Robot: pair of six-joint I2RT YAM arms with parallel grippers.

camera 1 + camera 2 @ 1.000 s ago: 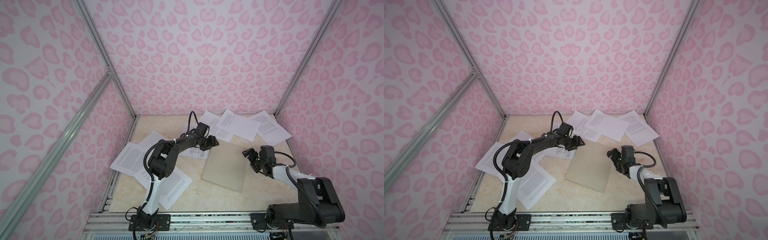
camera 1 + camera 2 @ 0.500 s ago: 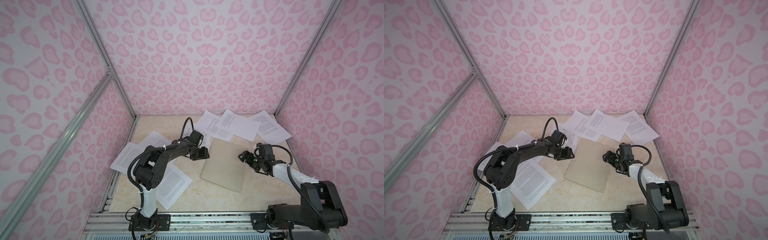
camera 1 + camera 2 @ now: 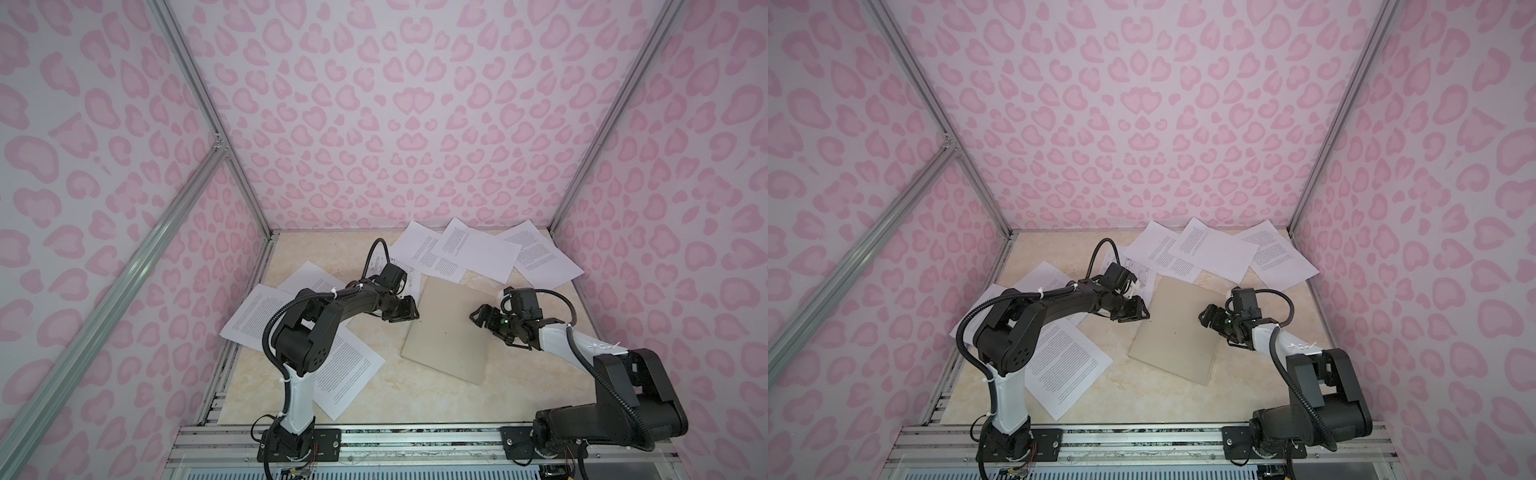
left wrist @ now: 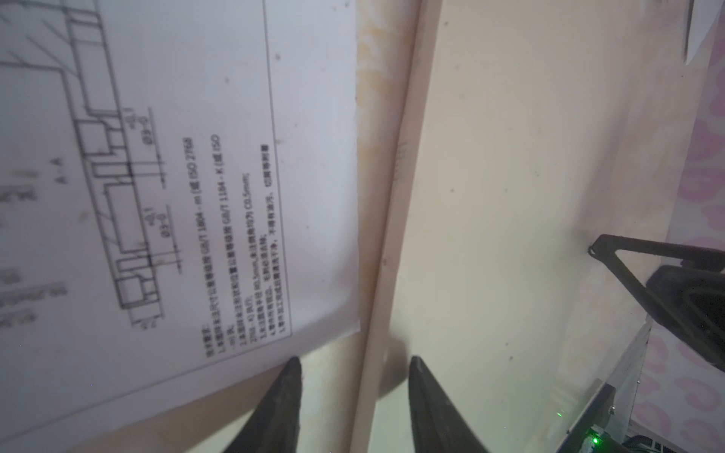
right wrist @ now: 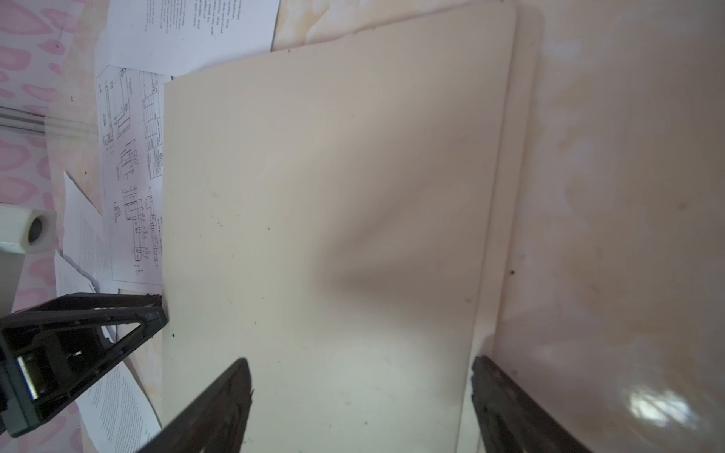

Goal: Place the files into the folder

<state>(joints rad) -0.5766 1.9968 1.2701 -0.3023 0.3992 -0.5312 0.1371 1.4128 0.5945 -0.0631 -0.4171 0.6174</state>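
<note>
The grey-beige folder (image 3: 449, 332) (image 3: 1177, 332) lies shut and flat mid-table. My left gripper (image 3: 409, 316) (image 3: 1139, 316) is low at its left edge; in the left wrist view the gripper (image 4: 355, 362) is open, its jaws partly apart astride the edge of the folder (image 4: 510, 176). My right gripper (image 3: 478, 321) (image 3: 1205, 319) hangs wide open at the right edge, with one finger of the gripper (image 5: 360, 362) over the folder (image 5: 333, 196) and one past it. The files lie loose: printed sheets at the back (image 3: 478, 249) and left (image 3: 349, 374), and a drawing sheet (image 4: 176, 176) (image 5: 133, 176) beside the folder.
Pink patterned walls (image 3: 395, 124) close in the back and both sides. A metal rail (image 3: 415, 440) with both arm bases runs along the front. Bare marble tabletop (image 3: 415, 399) shows in front of the folder.
My left gripper came forward and down from the back sheets to the folder's left edge, its jaws narrowing. My right gripper slid left over the folder's right edge.
</note>
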